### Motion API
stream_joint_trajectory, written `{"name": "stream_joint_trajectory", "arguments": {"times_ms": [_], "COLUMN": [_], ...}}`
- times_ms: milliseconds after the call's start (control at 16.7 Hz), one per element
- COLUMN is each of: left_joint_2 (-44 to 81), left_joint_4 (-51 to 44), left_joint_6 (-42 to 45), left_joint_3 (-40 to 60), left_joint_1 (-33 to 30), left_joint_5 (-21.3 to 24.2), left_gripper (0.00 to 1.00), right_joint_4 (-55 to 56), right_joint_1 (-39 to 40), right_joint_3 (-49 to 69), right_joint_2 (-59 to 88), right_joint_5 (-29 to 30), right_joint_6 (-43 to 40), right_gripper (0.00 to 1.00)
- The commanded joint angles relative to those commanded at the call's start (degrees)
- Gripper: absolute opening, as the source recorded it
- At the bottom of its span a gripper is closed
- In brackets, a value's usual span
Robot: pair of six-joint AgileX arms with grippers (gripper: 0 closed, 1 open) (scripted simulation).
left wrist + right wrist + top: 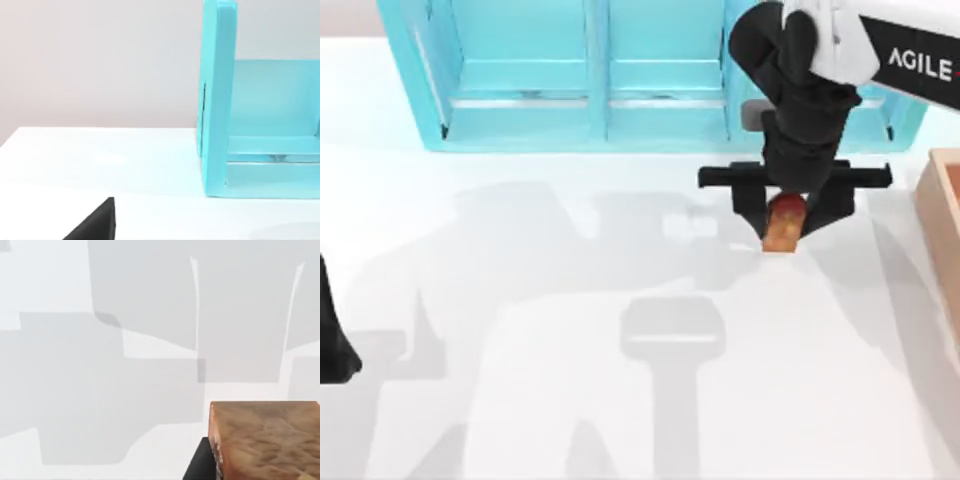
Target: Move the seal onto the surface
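Seal [784, 222], tiny orange-tan block with dark red rounded top, clenched in right gripper [786, 228] over white tabletop [570, 400] near turquoise shelf unit [520, 90] at far edge; lowering and release remain; left arm parked at left edge.

The seal [784, 222] hangs before the shelf unit [590, 75] (right side).

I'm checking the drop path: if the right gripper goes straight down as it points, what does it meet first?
Likely the bare white tabletop. The right gripper holds the tiny orange-tan, red-topped seal, with nothing beneath it.
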Motion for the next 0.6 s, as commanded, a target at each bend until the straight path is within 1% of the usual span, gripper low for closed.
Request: {"name": "stream_joint_trajectory", "arguments": {"times_ms": [300,540,600], "left_joint_2": [0.0,0.0,0.0], "left_joint_4": [0.0,0.0,0.0], "left_joint_6": [0.0,0.0,0.0], "left_joint_3": [0.0,0.0,0.0], "left_joint_1": [0.0,0.0,0.0], "left_joint_5": [0.0,0.0,0.0], "left_gripper": [1.00,1.00,1.00], "right_joint_4": [4.8,5.2,5.2], "right_joint_1": [0.2,0.2,0.2], "right_joint_3": [-3.2,-3.6,-3.6], "right_joint_2": [1.2,1.3,1.3], "right_joint_5": [0.1,0.1,0.1], "right_joint_6": [0.0,0.0,0.0], "right_gripper": [0.00,0.00,0.08]}}
